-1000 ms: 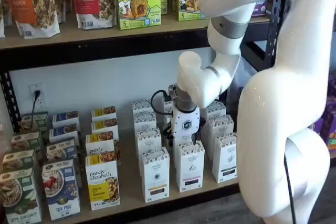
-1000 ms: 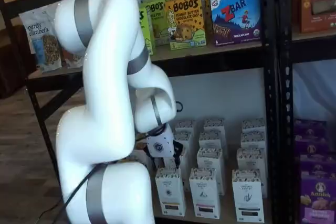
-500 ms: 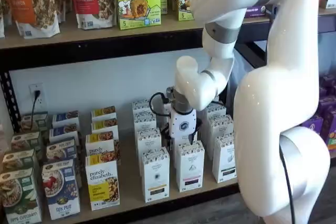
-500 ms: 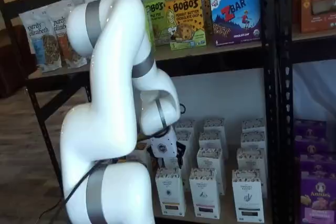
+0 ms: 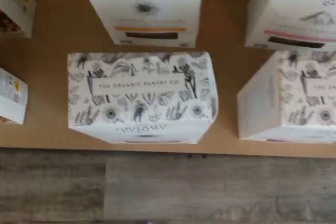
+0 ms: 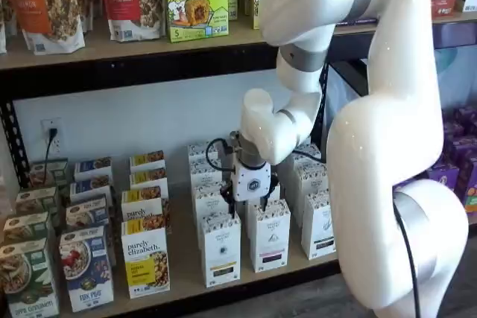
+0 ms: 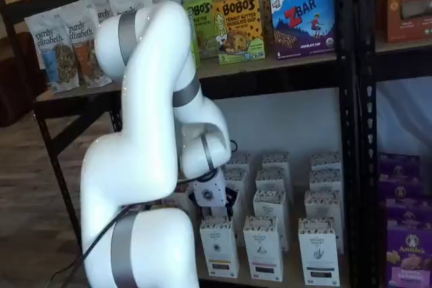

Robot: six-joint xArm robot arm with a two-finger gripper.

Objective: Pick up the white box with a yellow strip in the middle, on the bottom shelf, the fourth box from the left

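Carton for picking: the white box stands at the front edge of the bottom shelf, just beside the purely elizabeth box, on that box's side toward the arm. In the wrist view you look down on its speckled lid. The like carton next behind it in the row shows the yellow strip. The front carton's own strip is too small to read in either shelf view.

The gripper hangs above and slightly behind the white box, farther from the purely elizabeth box than the target is. Its jaws are spread wide with nothing between them.

Expect a light load of thin printed cardboard. It should be stiff along its folded edges but easy to dent on its broad faces, and fairly slick. Because it is tall and narrow, it will probably tip if pushed near the top. Take hold across the narrow width, high on the side walls just under the lid, where the folds brace them. Bare shelf shows on both sides of the carton, which leaves room for the fingers.
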